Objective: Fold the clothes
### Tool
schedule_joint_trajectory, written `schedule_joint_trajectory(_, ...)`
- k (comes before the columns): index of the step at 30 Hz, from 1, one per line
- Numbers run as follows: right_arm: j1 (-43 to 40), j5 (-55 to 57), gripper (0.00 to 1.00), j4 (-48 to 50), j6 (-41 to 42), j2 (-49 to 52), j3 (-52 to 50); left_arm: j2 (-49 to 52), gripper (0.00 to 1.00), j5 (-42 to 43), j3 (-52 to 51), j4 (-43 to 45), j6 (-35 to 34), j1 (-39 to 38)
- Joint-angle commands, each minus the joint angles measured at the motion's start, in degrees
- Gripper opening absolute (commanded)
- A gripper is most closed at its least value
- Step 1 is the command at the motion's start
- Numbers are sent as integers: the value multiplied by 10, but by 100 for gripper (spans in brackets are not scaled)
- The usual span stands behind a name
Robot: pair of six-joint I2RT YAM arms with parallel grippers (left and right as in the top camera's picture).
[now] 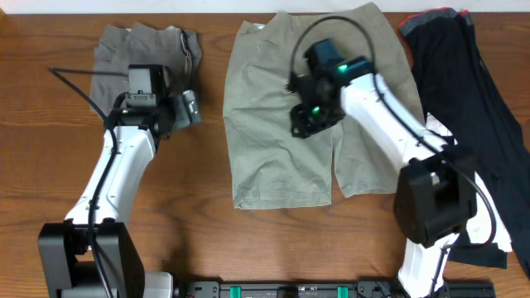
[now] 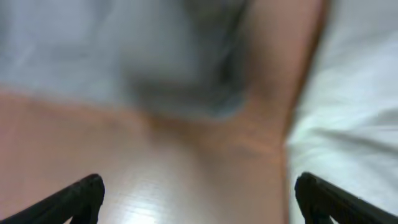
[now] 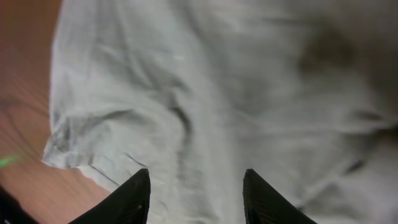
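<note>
Overhead, right gripper (image 1: 305, 122), spread empty above the khaki shorts (image 1: 265, 149), should pinch one edge cleanly; left gripper (image 1: 189, 106) gapes wide.

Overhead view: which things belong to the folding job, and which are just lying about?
Job: khaki shorts; grey shorts; black garment.
Just there: wooden table; black rail at its front edge.

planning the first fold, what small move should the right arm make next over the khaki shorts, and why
Probably lower the right gripper down and pinch the fabric. The khaki shorts lie spread flat, and the gripper hovers open above their middle with nothing held, so a grasp seems needed before any fold.
</note>
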Motion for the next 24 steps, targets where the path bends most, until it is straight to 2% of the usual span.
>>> schedule_joint_trajectory(1,-10,31,47,1,14,4,-3,31,99,79,4,51,76,-6)
schedule_joint_trajectory(5,-31,31,47,-5,14,1,-2,106,99,101,33,112,95,-19)
schedule_joint_trajectory(14,-80,31,47,-22,14,-13,-2,287,99,139,216,113,120,-39)
schedule_joint_trajectory(18,-92,31,47,-27,14,-13,-2,332,99,175,261,115,120,-44)
schedule_joint_trajectory(24,-99,31,48,-28,14,-13,-2,377,100,180,278,128,120,-63)
